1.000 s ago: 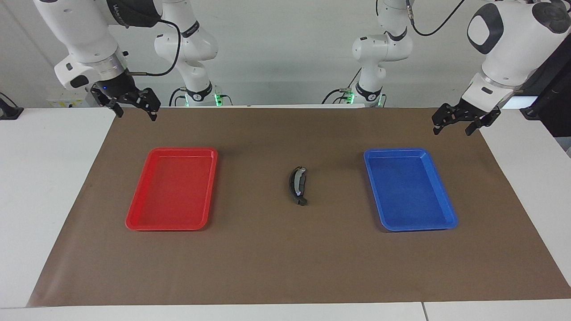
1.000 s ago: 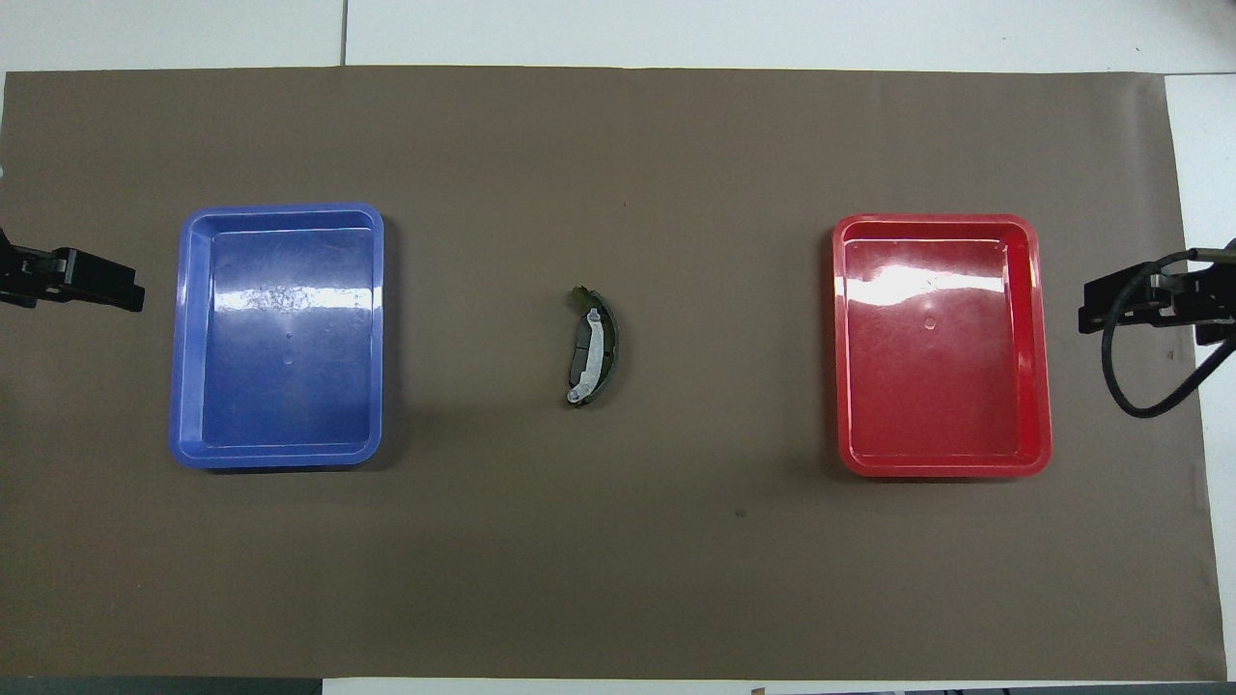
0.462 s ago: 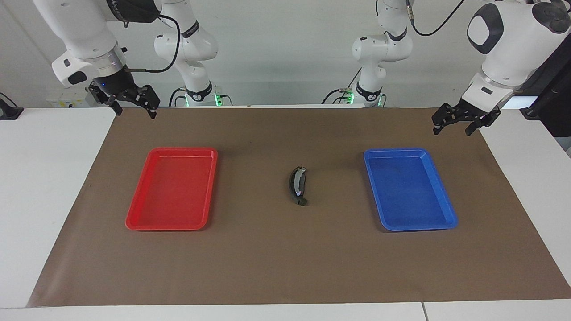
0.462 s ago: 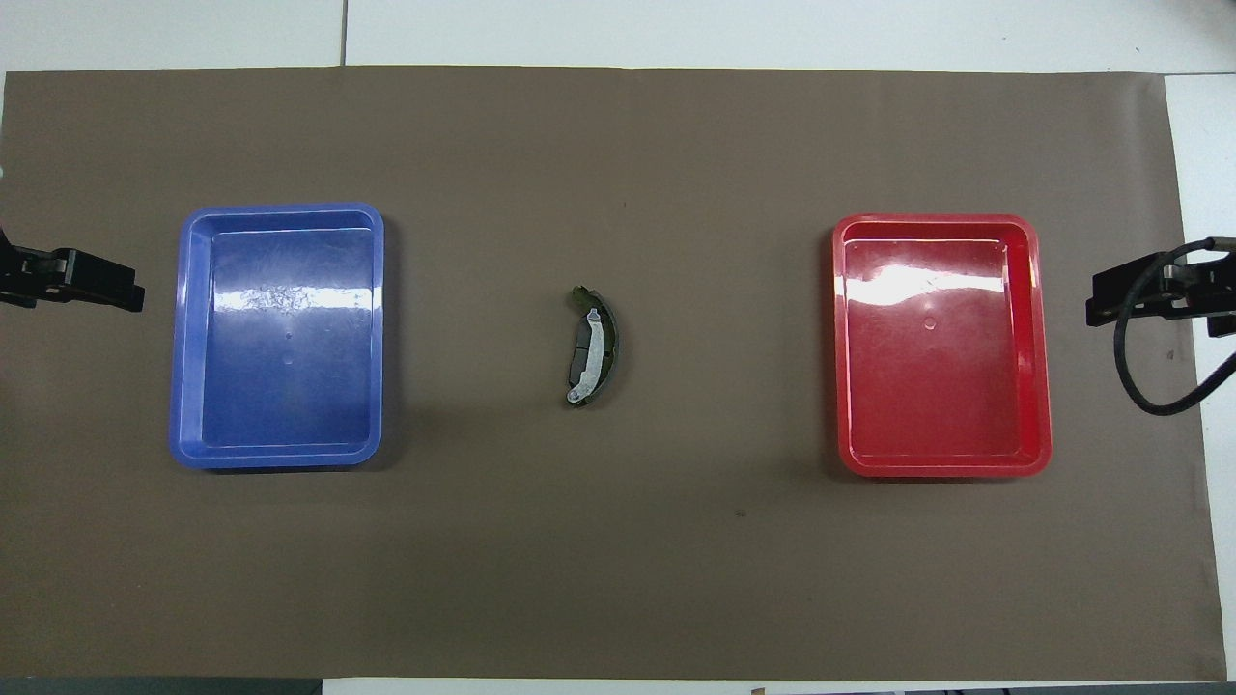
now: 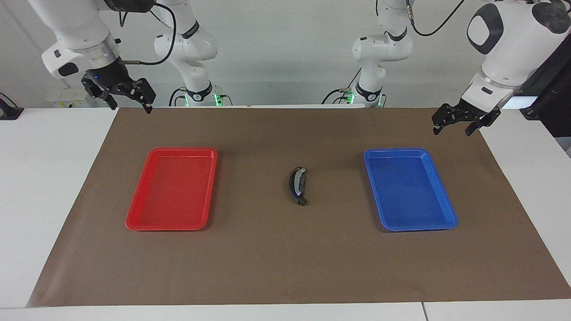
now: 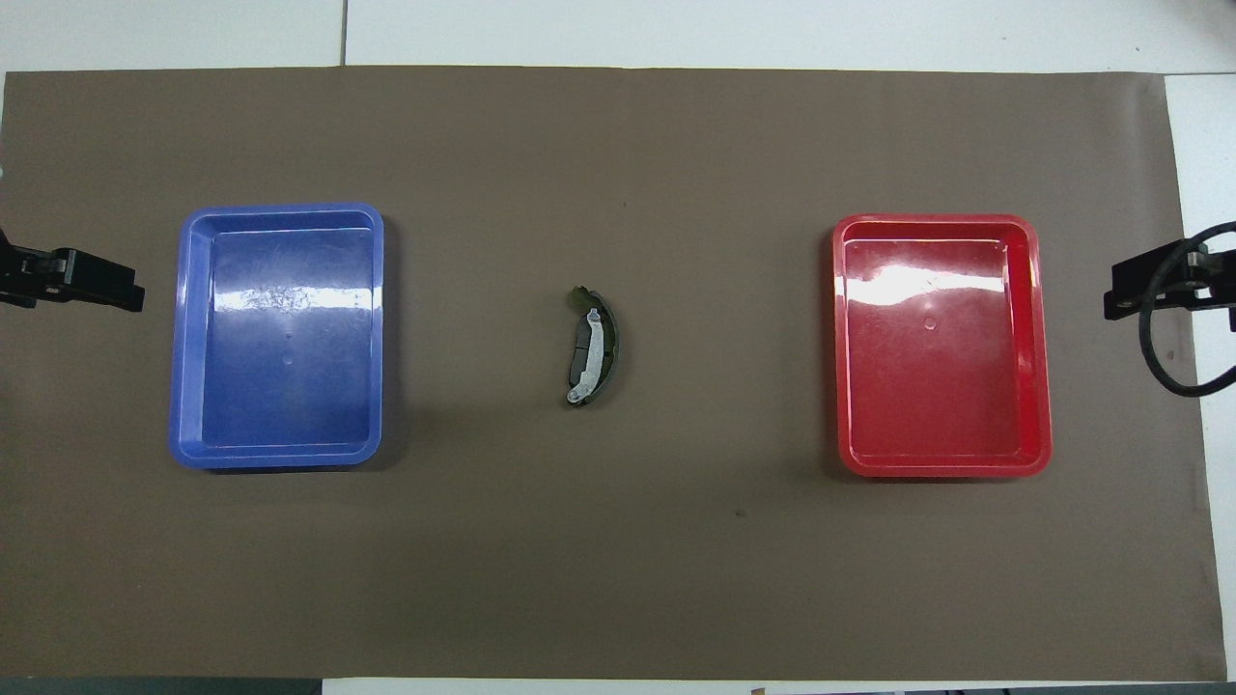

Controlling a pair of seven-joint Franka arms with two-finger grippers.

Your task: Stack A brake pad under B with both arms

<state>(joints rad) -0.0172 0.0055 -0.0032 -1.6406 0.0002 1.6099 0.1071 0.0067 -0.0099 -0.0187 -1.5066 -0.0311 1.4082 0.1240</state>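
The long arched piece B (image 5: 295, 185), dark with a light strip, lies at the middle of the brown mat on top of the short grey brake pad A (image 6: 578, 353). The pad's edge sticks out from under it toward the left arm's end. The strip of B shows clearly in the overhead view (image 6: 598, 340). My right gripper (image 5: 130, 107) is open and empty, up in the air over the mat's edge at the right arm's end. My left gripper (image 5: 451, 131) is open and empty, over the mat's edge at the left arm's end, and waits.
A red tray (image 5: 134, 218) lies toward the right arm's end and a blue tray (image 5: 446, 220) toward the left arm's end; nothing lies in either. The brown mat (image 5: 285, 267) covers most of the white table. A black cable hangs by the right gripper.
The right gripper has risen and drawn outward toward the right arm's end of the table. The left gripper and the stacked pieces have not moved.
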